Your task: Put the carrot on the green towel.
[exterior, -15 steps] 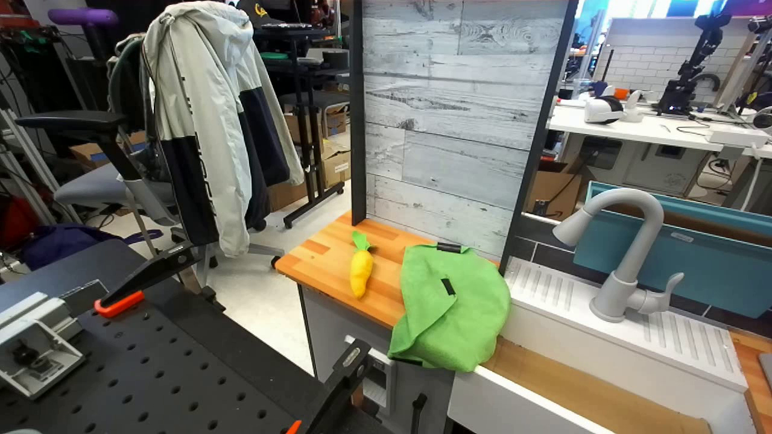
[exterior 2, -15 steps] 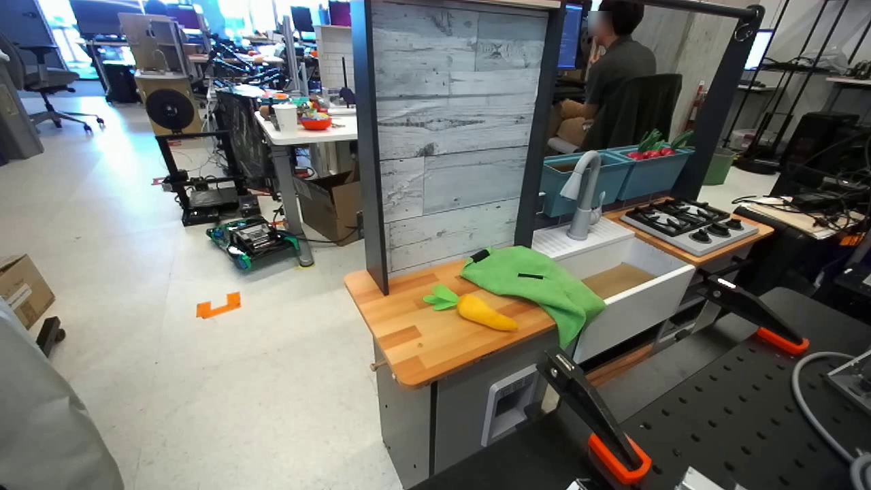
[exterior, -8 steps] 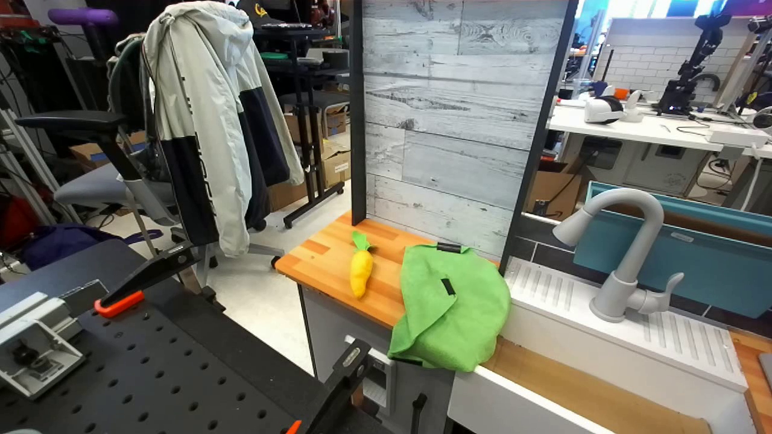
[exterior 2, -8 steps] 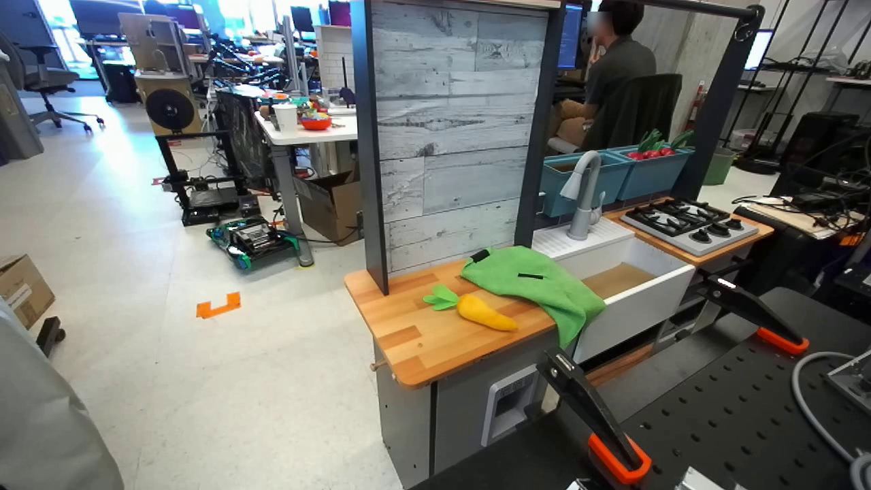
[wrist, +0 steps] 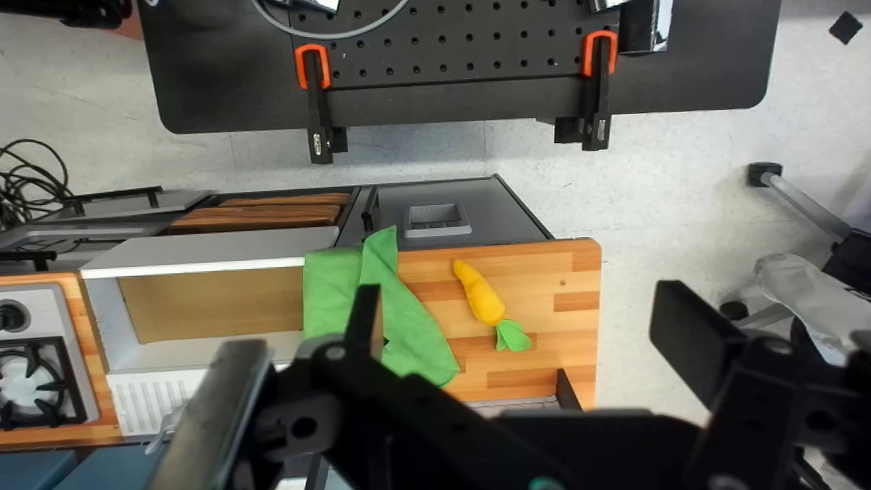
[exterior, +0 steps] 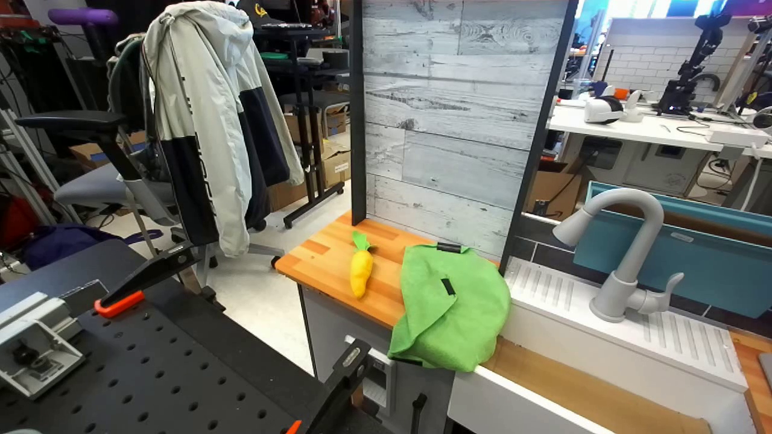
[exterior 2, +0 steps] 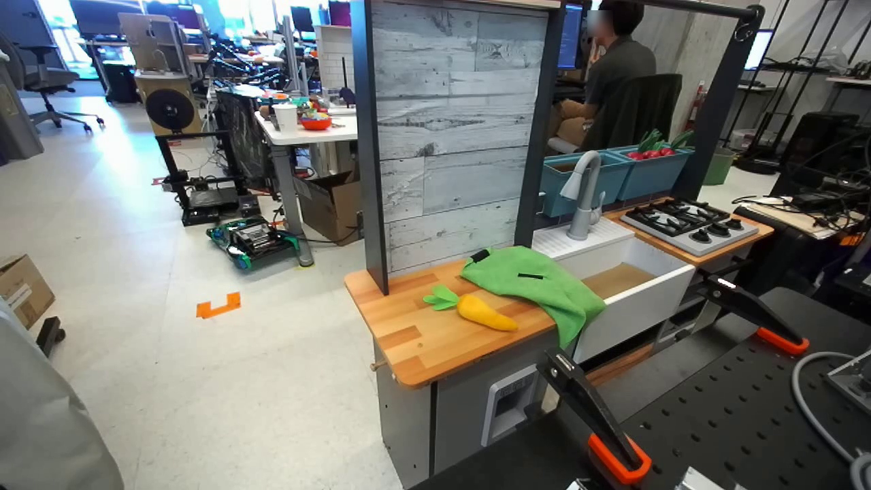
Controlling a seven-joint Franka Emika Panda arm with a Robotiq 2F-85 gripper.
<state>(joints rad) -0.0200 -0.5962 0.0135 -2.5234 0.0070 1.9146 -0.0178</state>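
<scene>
The yellow carrot with green leaves lies on the wooden counter in both exterior views point(exterior: 361, 271) point(exterior 2: 482, 312), and it also shows in the wrist view point(wrist: 480, 294). The green towel, in both exterior views point(exterior: 464, 313) point(exterior 2: 527, 275) and the wrist view point(wrist: 416, 333), lies beside the carrot, folded, partly hanging over the counter's front edge by the sink. The carrot is apart from the towel. My gripper point(wrist: 520, 299) is wide open and empty, high above the counter. In the wrist view the carrot shows between its fingers. The gripper is out of both exterior views.
A white sink point(exterior 2: 629, 303) with a grey faucet point(exterior: 627, 247) adjoins the towel. A tall plank panel point(exterior: 446, 120) stands behind the counter point(exterior 2: 408, 340). A stove point(exterior 2: 687, 224) is beyond the sink. Black clamps point(wrist: 318, 109) with orange ends jut from the black table point(wrist: 463, 102).
</scene>
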